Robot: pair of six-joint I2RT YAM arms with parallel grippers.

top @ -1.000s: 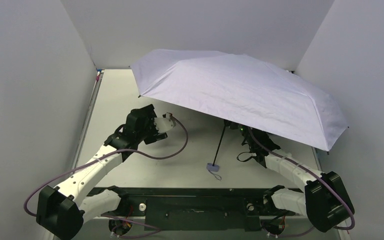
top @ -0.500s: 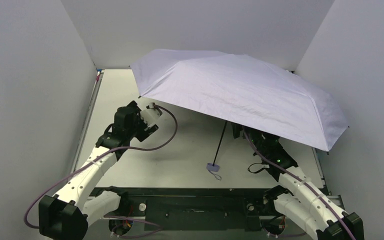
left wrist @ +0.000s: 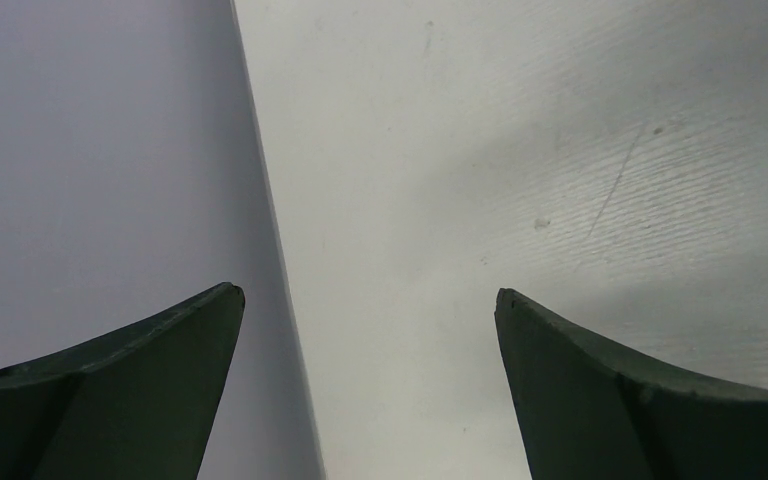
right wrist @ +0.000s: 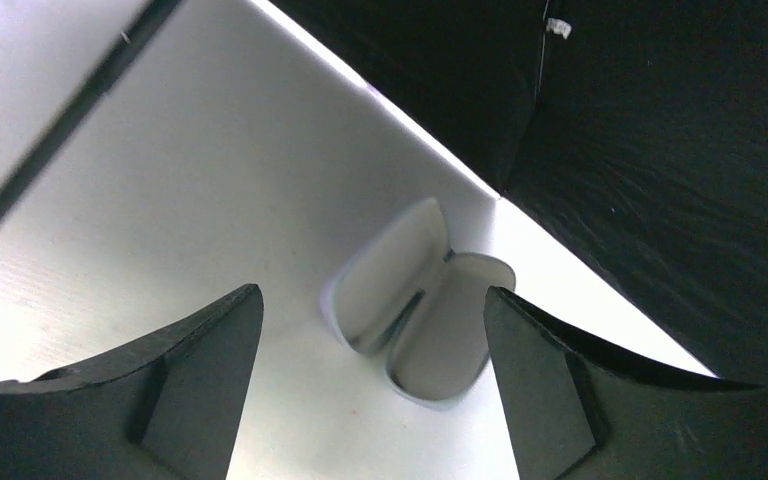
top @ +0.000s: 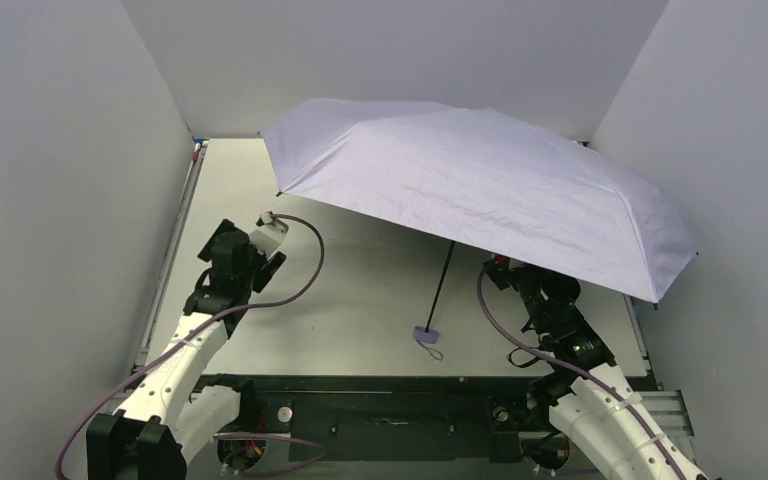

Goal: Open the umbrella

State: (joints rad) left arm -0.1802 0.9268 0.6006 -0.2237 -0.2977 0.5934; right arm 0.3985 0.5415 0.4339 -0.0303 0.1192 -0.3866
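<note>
From above, I am seeing the umbrella (top: 480, 195) spread wide, its handle (top: 425, 333) down on the table (top: 360, 290) between the arms, so the opening looks done. In the left wrist view, my left gripper (left wrist: 370, 380) is gaping, empty. In the right wrist view, my right gripper (right wrist: 372, 380) is gaping empty beneath the canopy, needing only a careful retreat.

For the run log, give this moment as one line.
pale lavender folding umbrella: open | left gripper: open, empty | right gripper: open, empty

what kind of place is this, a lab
Probably a robot test cell: white panels box in a pale table, a left arm and a right arm are bolted to a black rail at its near edge, and an open umbrella rests there.
</note>
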